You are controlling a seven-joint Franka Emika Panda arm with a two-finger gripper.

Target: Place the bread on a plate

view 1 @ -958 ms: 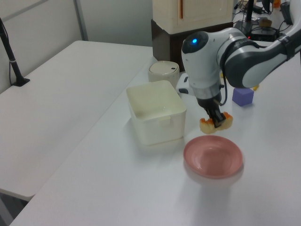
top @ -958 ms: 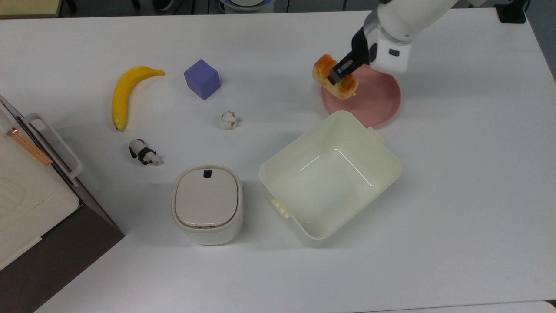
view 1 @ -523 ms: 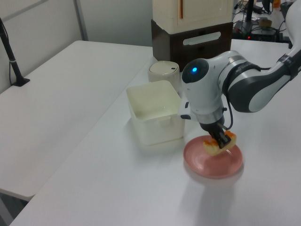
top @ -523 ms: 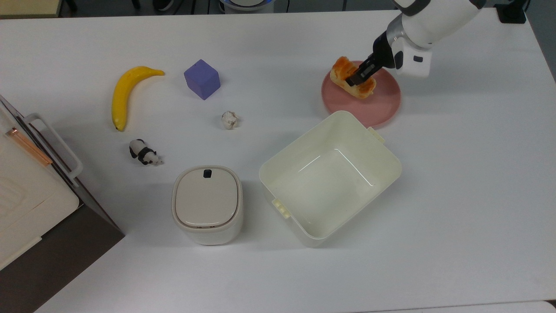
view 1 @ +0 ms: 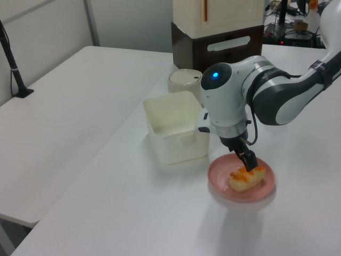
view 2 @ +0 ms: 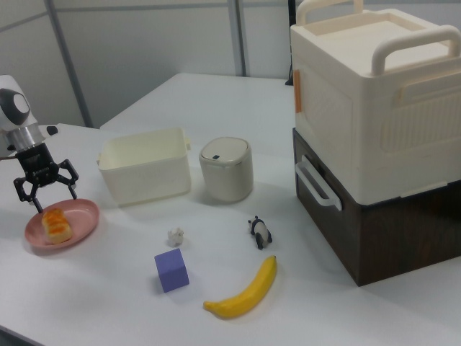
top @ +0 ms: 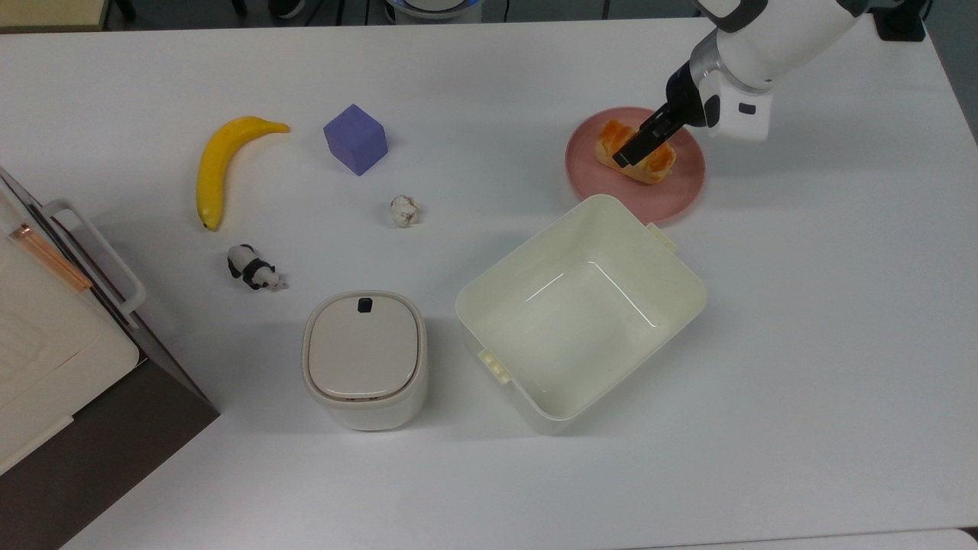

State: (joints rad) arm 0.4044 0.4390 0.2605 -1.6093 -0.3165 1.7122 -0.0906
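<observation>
right view: my gripper [view 2: 45,189] hangs just above the bread [view 2: 56,223], fingers spread wide and holding nothing.
change: earlier i had the bun pinched in the air beside the plate's rim; then it was over the plate; now it lies on the plate and the fingers have let go.
meaning: i judge the placing done; what remains is lifting clear without nudging the bun.
bread: top view shows it [top: 636,153] lying across the middle of the plate [top: 680,186], well inside the rim; oblong, glossy orange-brown on top, pale yellow along the sides.
plate: round, pink, smooth plastic with a raised rim, right of centre near the top edge of the top view, just beyond the tub's corner.
left view: gripper [view 1: 248,159] stands above the bun [view 1: 246,178], which rests flat on the plate [view 1: 219,174].
tub: cream tub [top: 672,302], rectangular, rounded corners, shiny inside.
table: white table [top: 802,382], matte.
</observation>
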